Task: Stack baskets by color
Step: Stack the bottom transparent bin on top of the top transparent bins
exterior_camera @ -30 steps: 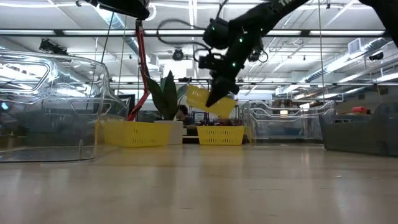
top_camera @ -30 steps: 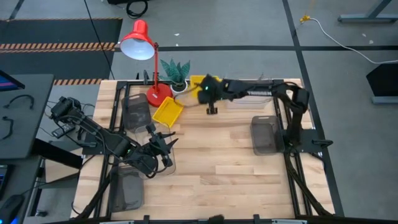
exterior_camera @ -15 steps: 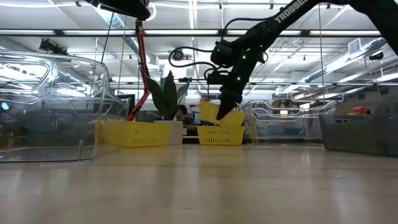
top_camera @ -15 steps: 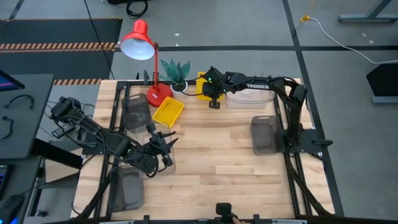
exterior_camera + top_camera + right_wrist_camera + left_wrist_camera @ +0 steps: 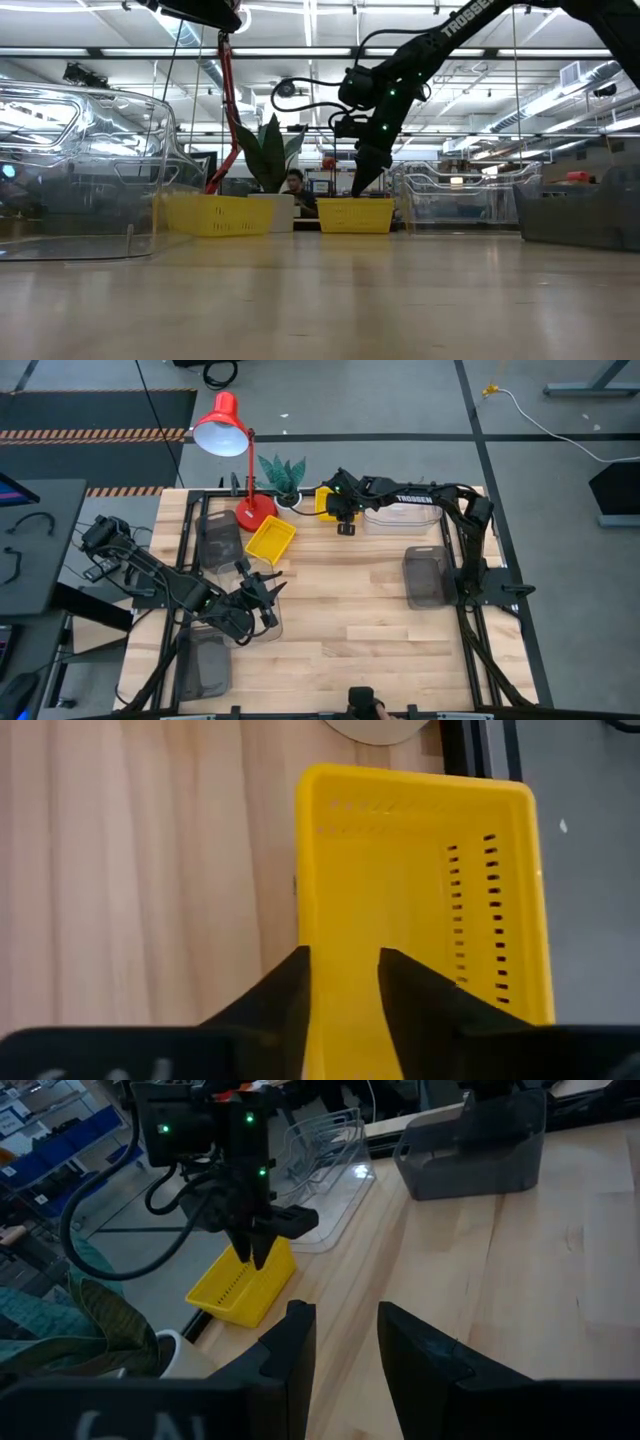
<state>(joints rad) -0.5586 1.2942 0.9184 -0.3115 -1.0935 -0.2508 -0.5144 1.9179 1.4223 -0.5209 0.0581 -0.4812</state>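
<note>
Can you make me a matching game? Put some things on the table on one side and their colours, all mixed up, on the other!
Things:
1. lamp
2. plant
3. small basket under the right tool
4. big basket beside the right arm's base

Colours:
A. yellow
B. dark grey
C. red
D. green

Pairs: 1-C, 2-D, 3-A, 4-B

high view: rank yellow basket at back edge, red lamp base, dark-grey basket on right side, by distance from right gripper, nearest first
1. Yellow basket at back edge: directly under the right gripper.
2. Red lamp base: toward the left, by the plant.
3. Dark-grey basket: right side, nearer the front.
</note>
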